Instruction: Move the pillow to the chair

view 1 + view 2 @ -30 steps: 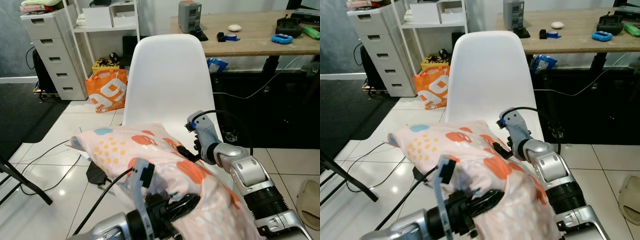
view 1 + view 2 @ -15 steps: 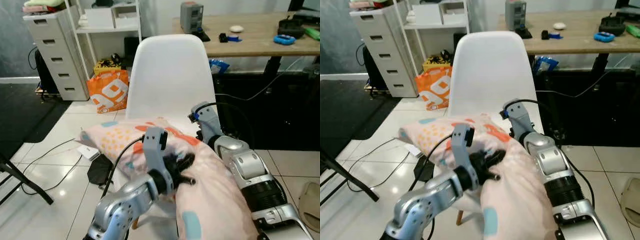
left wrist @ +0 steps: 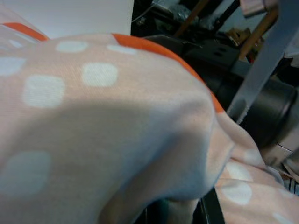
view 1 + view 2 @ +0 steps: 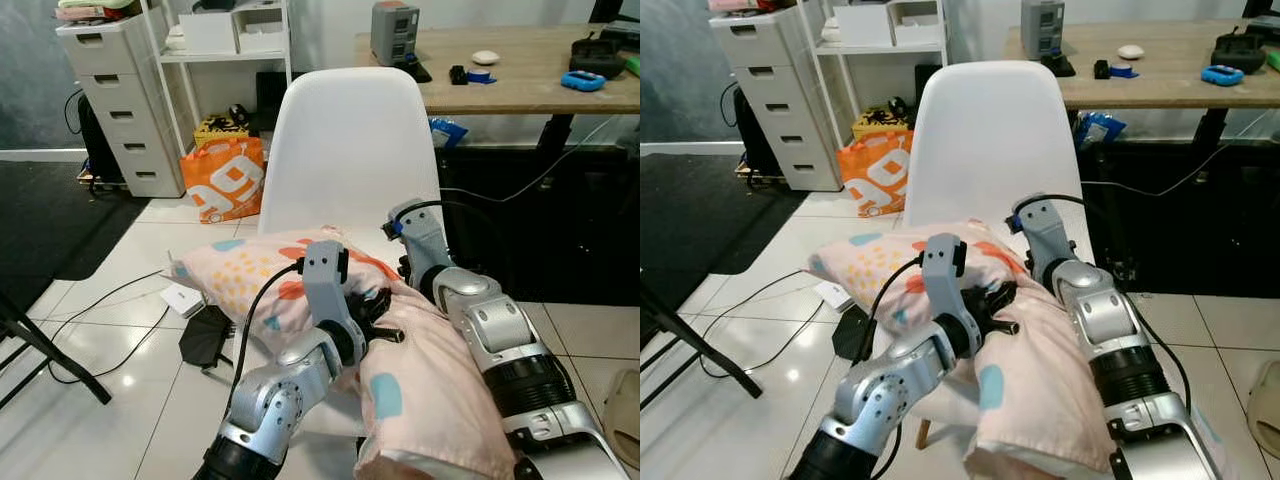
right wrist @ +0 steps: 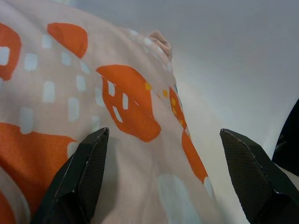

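mostly done: pillow (image 4: 290, 290) lying over chair (image 4: 350, 150) seat at frame centre, left tool (image 4: 375, 318) pinching its fabric, right tool (image 5: 159, 177) spread wide; release left.

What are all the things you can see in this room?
Pillow: one, pink with orange and blue spots, on the chair seat and partly under the right arm.
Chair: one, white, straight ahead.
Drawer unit: one, grey, far left.
Shopping bag: one, orange, on the floor beside the drawers.
Desk: one, wooden, behind the chair, with small items on top.
Slipper: one, beige, floor at right.
Left gripper: black fingers on the pillow.
Right gripper: open, against the pillow.
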`<state>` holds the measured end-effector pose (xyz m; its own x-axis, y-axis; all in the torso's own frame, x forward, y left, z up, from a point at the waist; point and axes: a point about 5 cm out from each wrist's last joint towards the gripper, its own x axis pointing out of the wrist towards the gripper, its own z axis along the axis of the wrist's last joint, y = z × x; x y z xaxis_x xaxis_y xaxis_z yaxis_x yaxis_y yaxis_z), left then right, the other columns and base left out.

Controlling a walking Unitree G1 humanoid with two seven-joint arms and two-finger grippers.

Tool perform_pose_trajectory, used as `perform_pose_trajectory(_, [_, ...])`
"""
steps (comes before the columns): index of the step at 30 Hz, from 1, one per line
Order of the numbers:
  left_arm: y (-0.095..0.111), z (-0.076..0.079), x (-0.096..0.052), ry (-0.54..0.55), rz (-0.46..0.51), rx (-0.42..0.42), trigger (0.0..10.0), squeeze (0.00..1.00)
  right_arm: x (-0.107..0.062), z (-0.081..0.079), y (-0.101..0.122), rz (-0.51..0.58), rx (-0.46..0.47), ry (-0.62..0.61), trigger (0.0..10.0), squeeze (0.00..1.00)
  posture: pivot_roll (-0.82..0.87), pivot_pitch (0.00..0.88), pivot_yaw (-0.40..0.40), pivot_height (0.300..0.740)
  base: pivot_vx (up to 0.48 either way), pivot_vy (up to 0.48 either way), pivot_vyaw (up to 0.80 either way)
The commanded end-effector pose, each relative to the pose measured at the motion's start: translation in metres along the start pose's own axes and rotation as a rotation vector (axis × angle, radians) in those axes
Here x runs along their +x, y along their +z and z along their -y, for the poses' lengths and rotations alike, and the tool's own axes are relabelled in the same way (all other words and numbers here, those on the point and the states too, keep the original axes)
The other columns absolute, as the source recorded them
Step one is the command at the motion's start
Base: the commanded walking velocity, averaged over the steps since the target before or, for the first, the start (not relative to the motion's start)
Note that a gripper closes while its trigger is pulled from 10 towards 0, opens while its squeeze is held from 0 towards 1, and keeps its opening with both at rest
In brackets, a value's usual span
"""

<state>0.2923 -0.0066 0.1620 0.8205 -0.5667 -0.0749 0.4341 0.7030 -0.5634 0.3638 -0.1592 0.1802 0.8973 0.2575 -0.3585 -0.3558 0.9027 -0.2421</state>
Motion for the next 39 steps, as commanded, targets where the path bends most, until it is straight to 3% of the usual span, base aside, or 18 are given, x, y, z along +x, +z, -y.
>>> perform_pose_trajectory(1, [-0.006, 0.025, 0.014, 0.014, 0.018, -0.132, 10.0, 0.0, 0.004, -0.009, 0.008, 0.023, -0.026, 0.028, 10.0, 0.0, -0.28, 0.069, 0.066, 0.565, 0.0, 0.0, 0.0])
perform_pose_trajectory(5, [-0.004, 0.018, 0.02, 0.055, 0.037, -0.127, 10.0, 0.0, 0.005, -0.011, 0.009, 0.025, -0.043, 0.024, 10.0, 0.0, -0.28, 0.066, 0.069, 0.565, 0.0, 0.0, 0.0])
perform_pose_trajectory(7, [-0.005, 0.011, 0.025, 0.086, 0.022, -0.038, 10.0, 0.0, 0.006, -0.013, 0.011, 0.029, -0.052, 0.025, 10.0, 0.0, -0.27, 0.063, 0.072, 0.565, 0.0, 0.0, 0.0])
perform_pose_trajectory(10, [-0.008, 0.011, 0.026, 0.077, 0.003, -0.005, 10.0, 0.0, 0.006, -0.014, 0.012, 0.031, -0.052, 0.027, 10.0, 0.0, -0.27, 0.063, 0.073, 0.565, 0.0, 0.0, 0.0])
perform_pose_trajectory(14, [-0.017, 0.021, 0.026, 0.001, -0.028, 0.061, 10.0, 0.0, 0.007, -0.015, 0.012, 0.035, -0.051, 0.028, 10.0, 0.0, -0.27, 0.052, 0.075, 0.565, 0.0, 0.0, 0.0])
perform_pose_trajectory(16, [-0.027, 0.033, 0.027, -0.095, -0.064, 0.101, 10.0, 0.0, 0.008, -0.014, 0.016, 0.048, -0.045, 0.026, 10.0, 0.0, -0.27, 0.056, 0.069, 0.565, 0.0, 0.0, 0.0])
perform_pose_trajectory(21, [-0.033, 0.039, 0.029, -0.144, -0.076, 0.108, 10.0, 0.0, 0.009, -0.012, 0.019, 0.061, -0.04, 0.023, 10.0, 0.0, -0.27, 0.061, 0.068, 0.565, 0.0, 0.0, 0.0])
perform_pose_trajectory(25, [-0.048, 0.066, 0.026, -0.31, -0.108, 0.104, 10.0, 0.0, 0.007, -0.011, 0.02, 0.069, -0.025, 0.021, 10.0, 0.0, -0.29, 0.07, 0.07, 0.565, 0.0, 0.0, 0.0])
perform_pose_trajectory(33, [-0.051, 0.069, 0.027, -0.343, -0.111, 0.102, 10.0, 0.0, 0.009, -0.014, 0.018, 0.065, -0.032, 0.024, 10.0, 0.0, -0.28, 0.068, 0.068, 0.565, 0.0, 0.0, 0.0])
perform_pose_trajectory(39, [-0.045, 0.071, 0.03, -0.365, -0.06, 0.162, 10.0, 0.0, 0.01, -0.016, 0.021, 0.076, -0.037, 0.028, 10.0, 0.0, -0.28, 0.068, 0.073, 0.565, 0.0, 0.0, 0.0])
